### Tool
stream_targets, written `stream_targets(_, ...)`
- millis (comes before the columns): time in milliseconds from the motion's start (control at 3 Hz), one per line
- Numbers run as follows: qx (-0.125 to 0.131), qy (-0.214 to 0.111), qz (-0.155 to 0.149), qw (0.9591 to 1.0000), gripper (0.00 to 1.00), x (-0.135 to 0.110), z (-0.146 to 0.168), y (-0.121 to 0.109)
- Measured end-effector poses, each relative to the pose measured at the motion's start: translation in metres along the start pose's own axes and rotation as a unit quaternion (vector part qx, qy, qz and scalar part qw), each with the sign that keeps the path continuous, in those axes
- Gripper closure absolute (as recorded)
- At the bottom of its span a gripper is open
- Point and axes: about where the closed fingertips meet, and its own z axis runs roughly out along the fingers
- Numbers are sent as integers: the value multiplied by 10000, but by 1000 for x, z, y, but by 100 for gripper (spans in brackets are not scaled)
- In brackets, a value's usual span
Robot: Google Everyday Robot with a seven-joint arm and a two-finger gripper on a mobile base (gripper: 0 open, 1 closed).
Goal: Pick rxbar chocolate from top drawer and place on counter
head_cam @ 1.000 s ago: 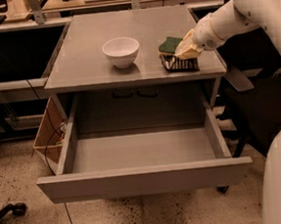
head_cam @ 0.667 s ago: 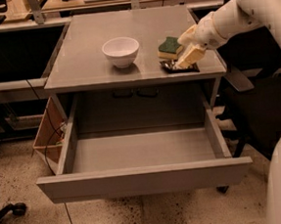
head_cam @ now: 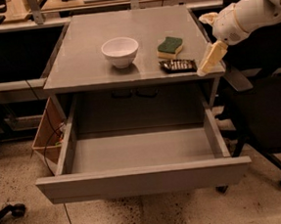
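Observation:
The rxbar chocolate [head_cam: 177,65], a dark flat bar with pale stripes, lies on the counter [head_cam: 85,45] near its front right corner, in front of the sponge. My gripper [head_cam: 210,61] hangs just right of the bar at the counter's right edge, apart from it, open and empty. The top drawer [head_cam: 144,180] is pulled fully out below the counter and its inside shows bare.
A white bowl [head_cam: 120,51] stands mid-counter. A green-and-yellow sponge [head_cam: 170,47] lies behind the bar. A cardboard box [head_cam: 46,134] sits left of the drawer. A dark office chair [head_cam: 264,118] stands to the right. Benches line the back.
The gripper was over the bar and sponge on the counter; it has let go and moved right, off the counter's edge. The bar now lies on the counter.

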Motion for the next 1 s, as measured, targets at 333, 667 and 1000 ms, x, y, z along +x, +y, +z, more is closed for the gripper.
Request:
stream_targets(333,168,223,8,9996,0,24,-52,3)
stream_targets(667,406,554,216,9974,0,60,-105,12)
stream_targets(1000,426,570,245,9972,0,64,-108,12)
